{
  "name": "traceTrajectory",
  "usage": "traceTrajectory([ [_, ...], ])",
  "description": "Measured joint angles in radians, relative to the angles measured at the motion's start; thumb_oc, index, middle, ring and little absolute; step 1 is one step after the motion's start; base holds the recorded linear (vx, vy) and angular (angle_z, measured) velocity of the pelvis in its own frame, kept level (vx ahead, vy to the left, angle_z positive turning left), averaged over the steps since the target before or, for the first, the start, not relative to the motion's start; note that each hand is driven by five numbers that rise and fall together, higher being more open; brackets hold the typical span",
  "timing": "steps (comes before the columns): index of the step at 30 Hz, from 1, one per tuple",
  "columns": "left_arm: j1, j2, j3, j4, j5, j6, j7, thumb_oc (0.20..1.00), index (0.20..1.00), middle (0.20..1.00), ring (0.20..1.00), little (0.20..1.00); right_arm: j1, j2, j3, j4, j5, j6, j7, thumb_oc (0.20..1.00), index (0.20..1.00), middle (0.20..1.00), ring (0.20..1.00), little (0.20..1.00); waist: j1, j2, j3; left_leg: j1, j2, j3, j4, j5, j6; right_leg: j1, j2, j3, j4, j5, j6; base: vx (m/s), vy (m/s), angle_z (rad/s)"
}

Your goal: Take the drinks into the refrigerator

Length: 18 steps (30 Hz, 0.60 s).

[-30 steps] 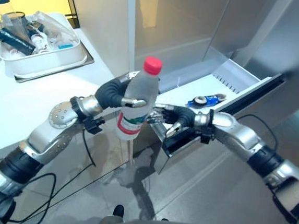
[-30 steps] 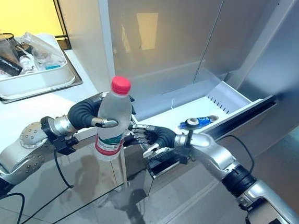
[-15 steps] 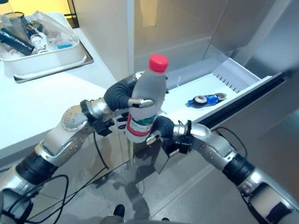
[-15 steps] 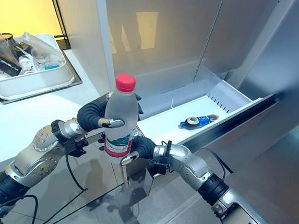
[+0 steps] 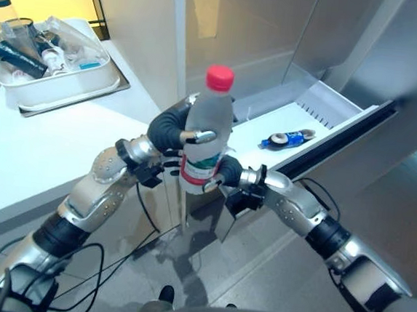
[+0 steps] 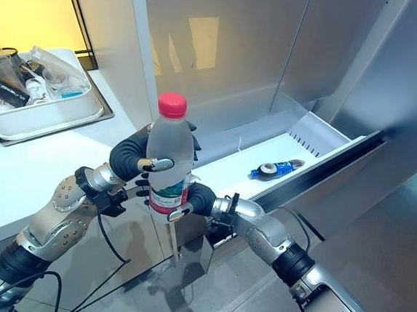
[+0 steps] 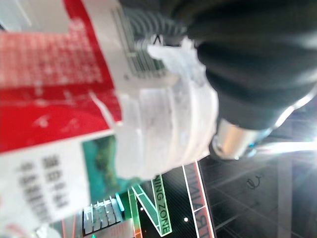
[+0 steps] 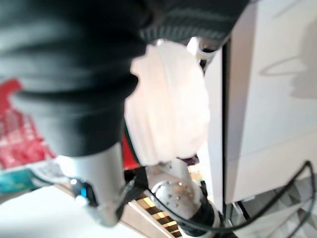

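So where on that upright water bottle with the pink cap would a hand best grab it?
Around the middle of the water bottle, at the label, coming in from the side: it stands upright and its round body fits curled fingers. The left hand holds it there already; the right hand closes on its lower part from the opposite side.

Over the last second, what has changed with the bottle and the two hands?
The right hand moved from beside the drawer front over to the water bottle and now curls round its lower part. The left hand kept its grip and carried the bottle slightly up and toward the refrigerator drawer. The small blue drink in the drawer and the white tray stayed put.
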<state>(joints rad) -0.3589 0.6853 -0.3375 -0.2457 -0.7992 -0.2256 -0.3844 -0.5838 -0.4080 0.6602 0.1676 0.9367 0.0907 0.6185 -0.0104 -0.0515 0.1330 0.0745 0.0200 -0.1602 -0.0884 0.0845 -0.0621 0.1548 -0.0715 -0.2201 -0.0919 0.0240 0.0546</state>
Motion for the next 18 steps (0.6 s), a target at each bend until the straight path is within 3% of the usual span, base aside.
traceTrajectory([
  [18, 0.01, -0.01, 0.007, 0.006, 0.004, 0.0, -0.016, 0.2, 0.2, 0.2, 0.2, 0.2, -0.003, -0.067, -0.027, -0.084, 0.028, -0.014, -0.001, 1.0, 1.0, 1.0, 1.0, 1.0, 0.0, 0.031, -0.02, 0.006, 0.008, 0.019, 0.0, -0.001, -0.001, -0.002, 0.002, 0.018, 0.0, 0.006, -0.005, 0.0, 0.0, -0.02],
])
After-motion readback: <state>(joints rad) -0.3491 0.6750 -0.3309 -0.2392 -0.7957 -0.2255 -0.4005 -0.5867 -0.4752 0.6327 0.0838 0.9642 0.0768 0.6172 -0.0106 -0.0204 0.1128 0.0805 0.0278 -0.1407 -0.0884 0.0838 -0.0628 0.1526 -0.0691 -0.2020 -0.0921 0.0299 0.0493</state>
